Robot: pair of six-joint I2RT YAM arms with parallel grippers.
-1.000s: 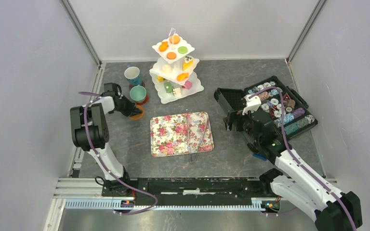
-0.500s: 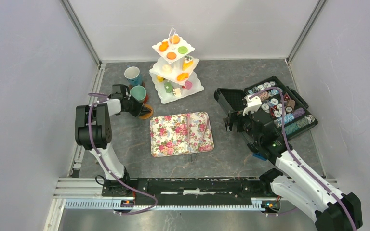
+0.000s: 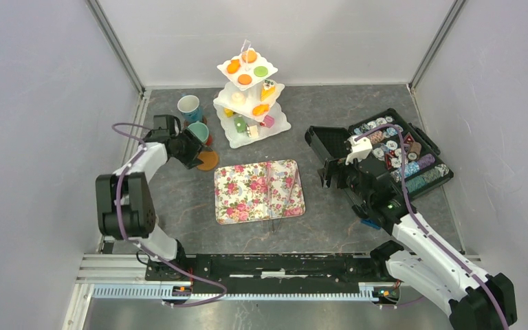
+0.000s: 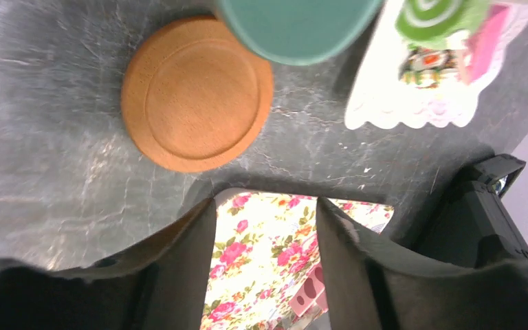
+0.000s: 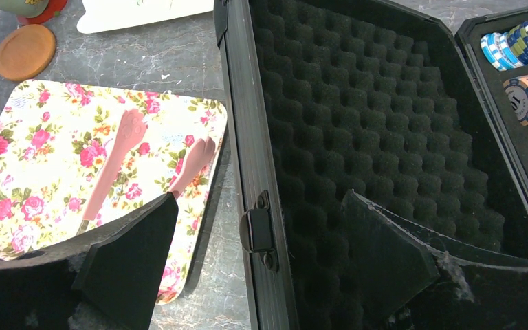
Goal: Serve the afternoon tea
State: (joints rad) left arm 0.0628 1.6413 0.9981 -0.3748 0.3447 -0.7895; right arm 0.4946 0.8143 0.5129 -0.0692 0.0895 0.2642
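A round orange saucer lies flat on the grey table, left of the floral tray. My left gripper hovers just over its near-left side, open, with nothing between the fingers. A teal cup stands right behind the saucer, and a second blue-teal cup further back. Toy cakes, orange and green, sit on the white three-tier stand. My right gripper is open astride the black case's lid edge, holding nothing.
The open black case with patterned discs takes up the right side. Pink tongs lie on the tray. Grey walls and metal rails enclose the table on three sides.
The left gripper slid the orange saucer a little to the right, then began to open. Its arm rose a little. The right arm has not moved.
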